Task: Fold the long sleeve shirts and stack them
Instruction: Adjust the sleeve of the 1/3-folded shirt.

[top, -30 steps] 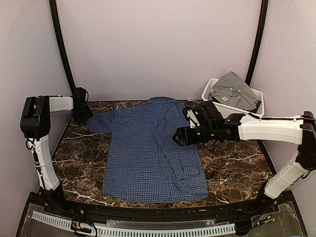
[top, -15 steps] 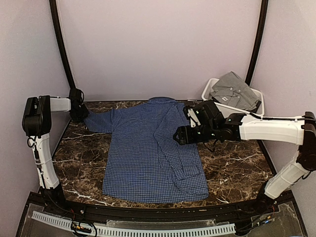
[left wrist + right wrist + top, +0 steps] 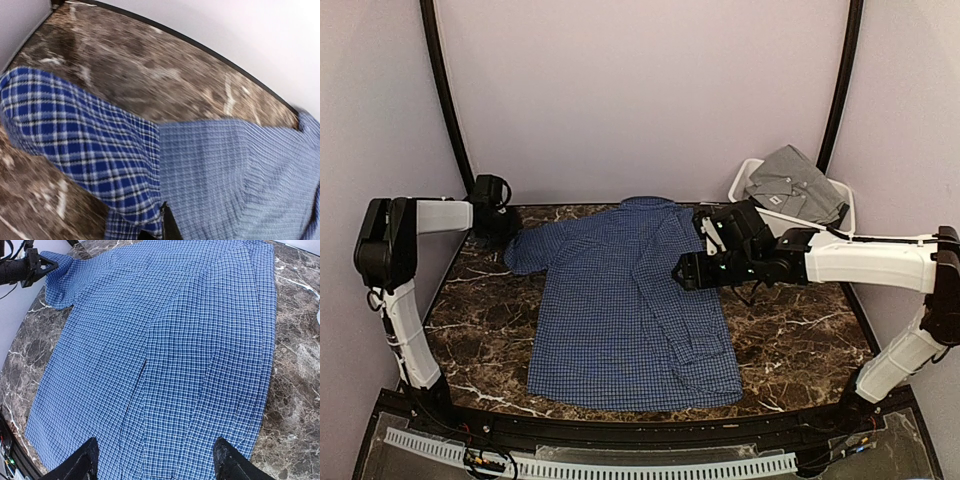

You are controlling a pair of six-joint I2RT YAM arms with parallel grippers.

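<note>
**A:** Top view first. Where is the navy shirt (image 3: 620, 310)?
**B:** It is spread over the middle of the marble worktop (image 3: 800, 330), collar far, hem near. The grey shirt (image 3: 790, 180) lies in the white bin (image 3: 738, 186) at the far right.
**A:** And the arms?
**B:** The left gripper (image 3: 503, 232) is at the far left, clamped on the end of the navy shirt's left-hand sleeve. The right gripper (image 3: 685, 272) hovers over the shirt's right side.
**A:** Left wrist view?
**B:** It is blurred. Checked sleeve cloth runs down to a dark finger (image 3: 170, 227) at the bottom edge, with marble beyond.
**A:** Right wrist?
**B:** Its fingers (image 3: 82, 462) stand wide apart above the shirt, holding nothing. At the far left, the left gripper meets the sleeve tip.
</note>
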